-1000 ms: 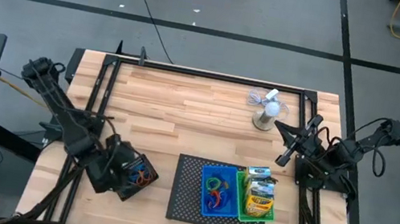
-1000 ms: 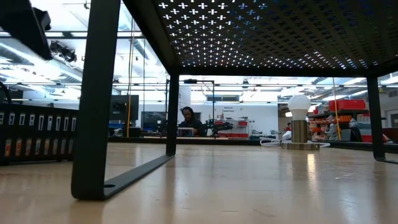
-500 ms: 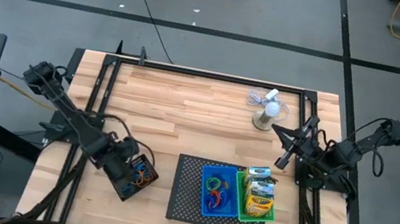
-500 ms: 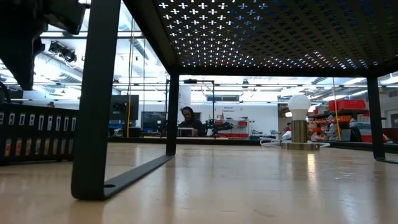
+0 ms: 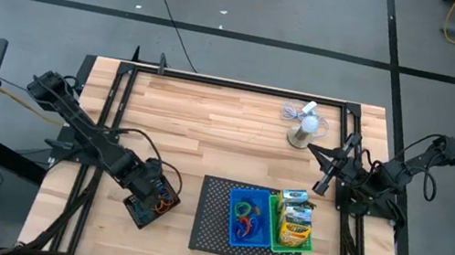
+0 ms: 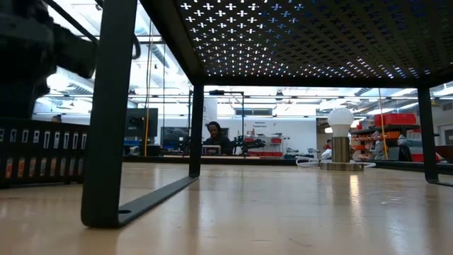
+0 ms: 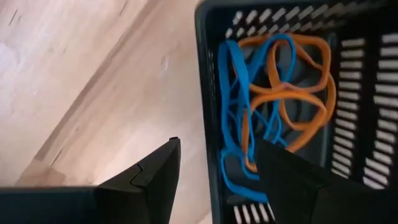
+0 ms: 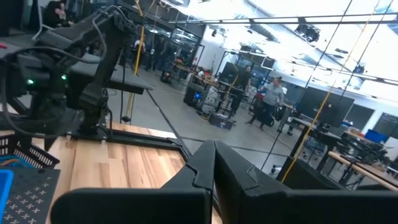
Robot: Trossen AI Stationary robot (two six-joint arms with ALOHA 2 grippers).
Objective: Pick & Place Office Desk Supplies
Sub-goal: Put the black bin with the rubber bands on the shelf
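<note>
While the low view sees only the underside and legs of the mesh tray (image 6: 304, 35), the bins on top of it are hidden there, and the left arm is a dark blur at that picture's far left.

Three bins counted in the high view. One black bin (image 5: 152, 200) sits on the wooden table (image 5: 227, 128) near the front left, just left of the tray. One blue bin (image 5: 248, 216) and one green bin (image 5: 293, 234) stand side by side on the tray (image 5: 211, 216).

The left gripper (image 7: 214, 163) straddles the black bin's wall, one finger outside and one inside, not grasping that wall. Inside lie tangled rubber bands (image 7: 273, 106), blue and orange; their number cannot be settled. The bin's far side is cut off in the left wrist view.

Blue bin contents: coloured loops, count unclear. Green bin: one yellow crayon box (image 5: 296, 224); a blue-white box (image 5: 295, 196) at its far end.

The right gripper (image 5: 327, 169) hangs at the right edge, fingers clenched together on nothing, near one white mini lamp (image 5: 303, 127).
</note>
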